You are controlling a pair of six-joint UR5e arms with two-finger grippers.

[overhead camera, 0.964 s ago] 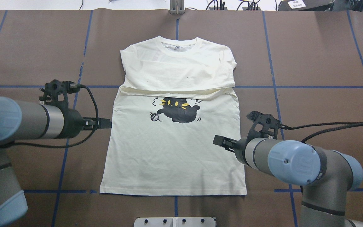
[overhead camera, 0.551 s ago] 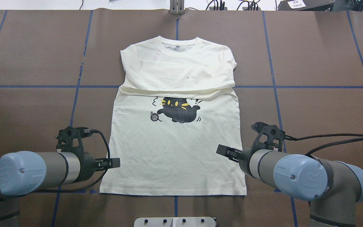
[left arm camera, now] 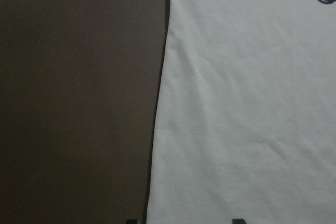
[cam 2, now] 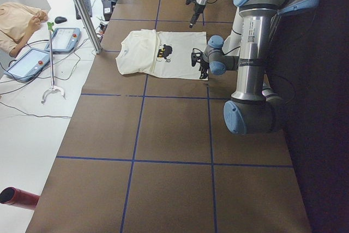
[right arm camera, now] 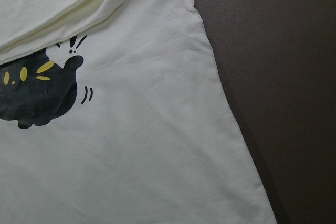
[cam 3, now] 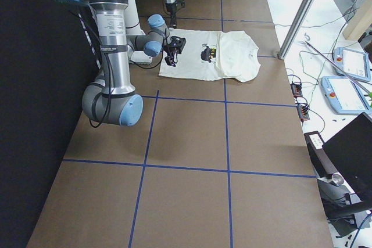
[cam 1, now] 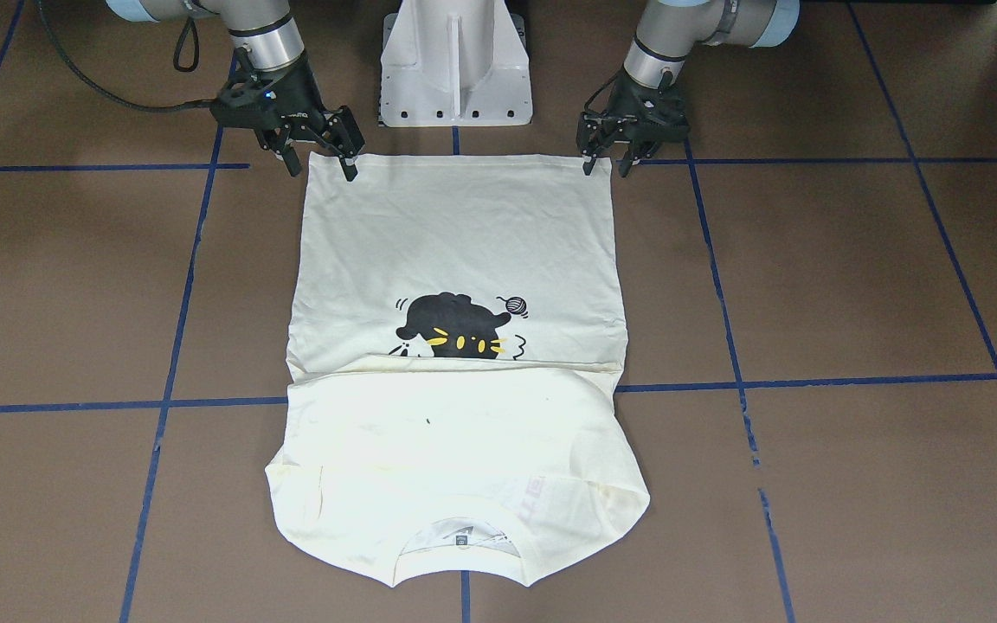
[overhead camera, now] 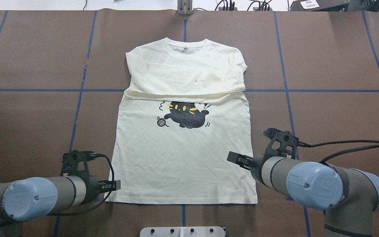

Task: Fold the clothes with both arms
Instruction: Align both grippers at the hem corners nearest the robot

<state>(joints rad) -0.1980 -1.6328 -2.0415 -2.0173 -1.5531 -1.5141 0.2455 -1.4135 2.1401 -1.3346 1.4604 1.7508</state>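
Note:
The cream T-shirt [overhead camera: 183, 158] lies flat on the brown table, front up, hem toward me. Its collar part is folded down over the chest, so only the black cat print [overhead camera: 184, 115] shows below the fold; the red lettering shows only faintly. In the front-facing view my left gripper [cam 1: 607, 164] is open just above one hem corner, and my right gripper [cam 1: 321, 166] is open above the other. The left wrist view shows the shirt's side edge [left arm camera: 160, 103]. The right wrist view shows the cat print [right arm camera: 37, 98] and the other side edge.
The white pedestal [cam 1: 455, 61] stands right behind the hem. Blue tape lines [overhead camera: 77, 108] grid the table. A metal post [cam 2: 82, 12], tablets and an operator [cam 2: 16, 23] are beyond the table's far edge. Bare table lies on both sides of the shirt.
Both arms have moved back along the shirt's sides toward the hem. The left arm moved much further; the right only a little. The shirt has not moved.

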